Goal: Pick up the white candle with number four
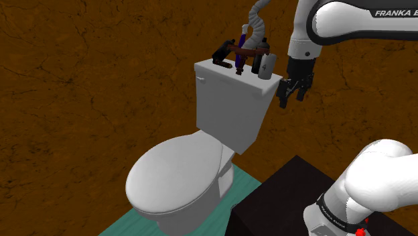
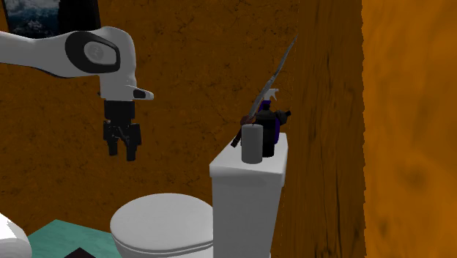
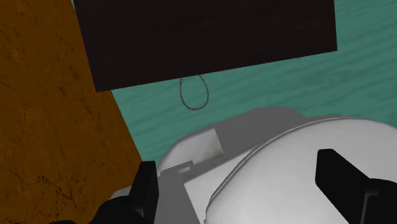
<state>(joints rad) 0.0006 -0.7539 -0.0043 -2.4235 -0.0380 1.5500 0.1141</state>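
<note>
The black gripper (image 1: 291,99) is hung in mid-air with its fingers (image 3: 145,186) spread well apart, and nothing is pinched between them. Straight below it, the closed white toilet lid (image 3: 299,159) is seen from the wrist view, with the hinge end under one finger.

The candle (image 1: 267,66) is drawn pale grey-white with a 4 on its side. It's stood upright on top of the toilet tank (image 1: 228,100), at the corner nearest the gripper. In the shoulder view it's placed just beside the gripper and a bit above the fingertips, not touched. In the second exterior view it's well off toward that view's right, at roughly fingertip height.

Behind the candle, further from the gripper, a pile of clutter (image 1: 238,50) is crammed onto the tank top. Something purple, something black and a reddish-brown piece can be made out.

As for the room, a teal floor (image 3: 331,76) is spread under the toilet. Below the gripper a small chain loop (image 3: 194,93) is lying on it, right at the edge of the dark box stand (image 3: 210,38). Past the teal floor, a mottled brown wall (image 3: 51,127) is shown. The same cracked brown texture is used on the wall (image 2: 198,59) behind the gripper, and a brighter orange wall (image 2: 410,110) is set beyond the tank. A black area (image 2: 77,13) is visible above the arm.
</note>
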